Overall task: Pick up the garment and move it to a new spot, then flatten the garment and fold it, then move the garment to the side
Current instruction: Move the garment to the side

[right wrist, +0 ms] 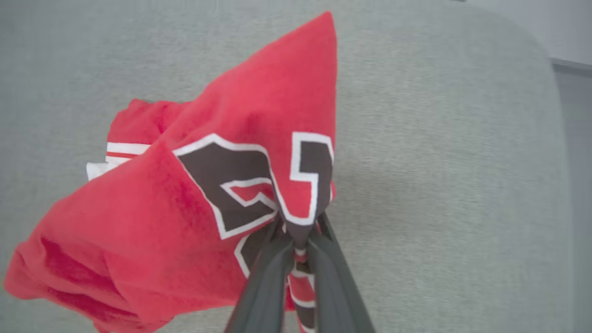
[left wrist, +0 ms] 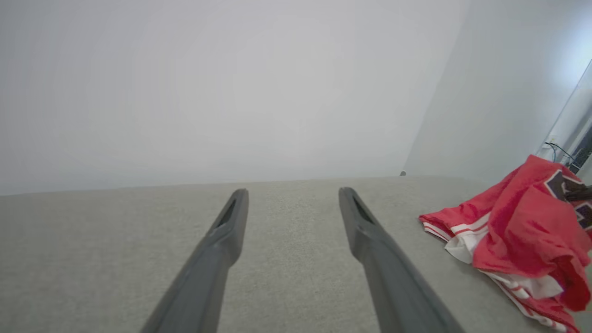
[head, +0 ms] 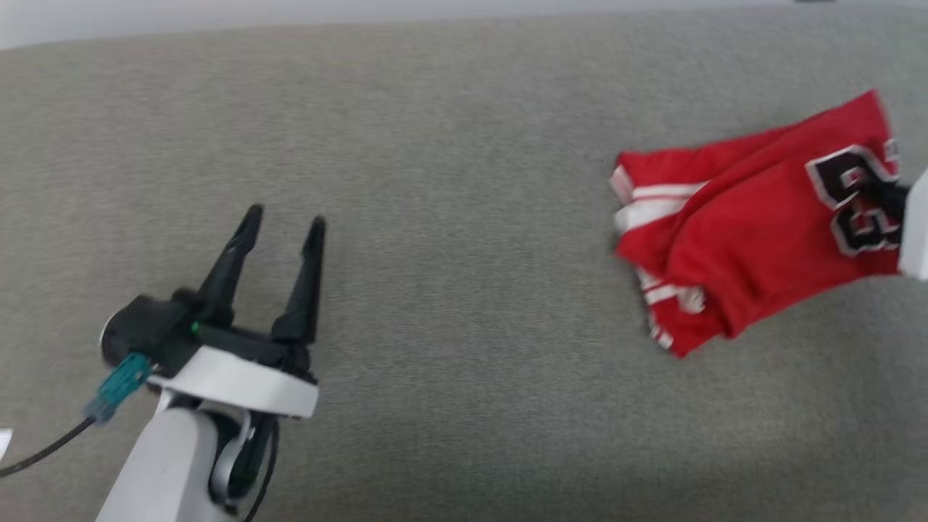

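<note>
The garment, a red jersey with white striped trim and a black white-outlined number, lies bunched at the right of the grey fabric surface. In the right wrist view my right gripper is shut on a pinch of the garment at the number, and the cloth rises to a peak there. At the right edge of the head view, part of the right gripper meets the number. My left gripper stands open at the lower left, far from the shirt, nothing between its fingers. The garment shows at the right of the left wrist view.
The grey upholstered surface stretches wide to the left and middle. A pale wall rises behind its far edge. The surface's rounded right end lies close to the garment, with a lower floor beyond it.
</note>
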You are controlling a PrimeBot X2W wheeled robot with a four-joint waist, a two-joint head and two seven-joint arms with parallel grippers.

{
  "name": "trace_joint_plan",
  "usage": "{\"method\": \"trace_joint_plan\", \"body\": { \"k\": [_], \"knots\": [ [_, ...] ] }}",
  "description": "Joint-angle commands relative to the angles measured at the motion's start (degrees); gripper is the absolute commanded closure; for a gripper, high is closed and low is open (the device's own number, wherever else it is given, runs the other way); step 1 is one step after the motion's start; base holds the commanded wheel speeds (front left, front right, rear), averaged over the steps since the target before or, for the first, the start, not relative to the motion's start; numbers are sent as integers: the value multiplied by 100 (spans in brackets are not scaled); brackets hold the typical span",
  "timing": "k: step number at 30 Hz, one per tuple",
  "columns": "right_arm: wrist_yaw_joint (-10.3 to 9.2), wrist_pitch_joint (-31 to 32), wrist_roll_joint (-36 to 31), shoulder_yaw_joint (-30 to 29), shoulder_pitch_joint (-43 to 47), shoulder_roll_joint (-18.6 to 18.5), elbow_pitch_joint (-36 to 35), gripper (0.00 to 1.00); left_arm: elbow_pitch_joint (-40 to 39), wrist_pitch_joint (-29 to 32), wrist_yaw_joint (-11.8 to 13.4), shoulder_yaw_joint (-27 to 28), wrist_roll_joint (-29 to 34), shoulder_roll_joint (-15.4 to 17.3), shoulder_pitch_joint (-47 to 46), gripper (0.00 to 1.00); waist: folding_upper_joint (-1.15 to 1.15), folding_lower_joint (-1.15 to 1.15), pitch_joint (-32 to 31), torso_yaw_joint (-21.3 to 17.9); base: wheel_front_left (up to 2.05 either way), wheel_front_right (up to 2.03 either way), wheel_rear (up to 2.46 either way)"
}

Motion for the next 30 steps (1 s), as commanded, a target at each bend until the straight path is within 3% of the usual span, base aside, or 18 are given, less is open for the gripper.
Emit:
{"method": "trace_joint_plan", "body": {
  "k": [1,11,19,25,30],
  "knots": [
    [0,-95,-55,-29,-88,-36,46,100,17,-28,-14,-77,45,23,-130,0,0,0,174,-215,0,0,0],
    [0,-1287,-708,-443,-706,-352,682,100,116,-27,-14,-805,0,24,-1097,0,0,0,657,-713,0,0,0],
    [0,-2302,-1559,-632,-1103,-514,1417,100,195,-28,-14,-1237,-74,-30,-1646,0,0,0,1000,-871,0,0,0],
    [0,-3026,-2452,-1018,-1322,-350,2175,100,198,-28,-14,-1336,-163,-44,-1876,0,0,0,1182,-821,0,0,0],
    [0,-3350,-2796,-1225,-1465,-40,2790,100,170,-27,-14,-1267,-202,9,-1885,0,0,0,1275,-757,0,0,0]
  ]
}}
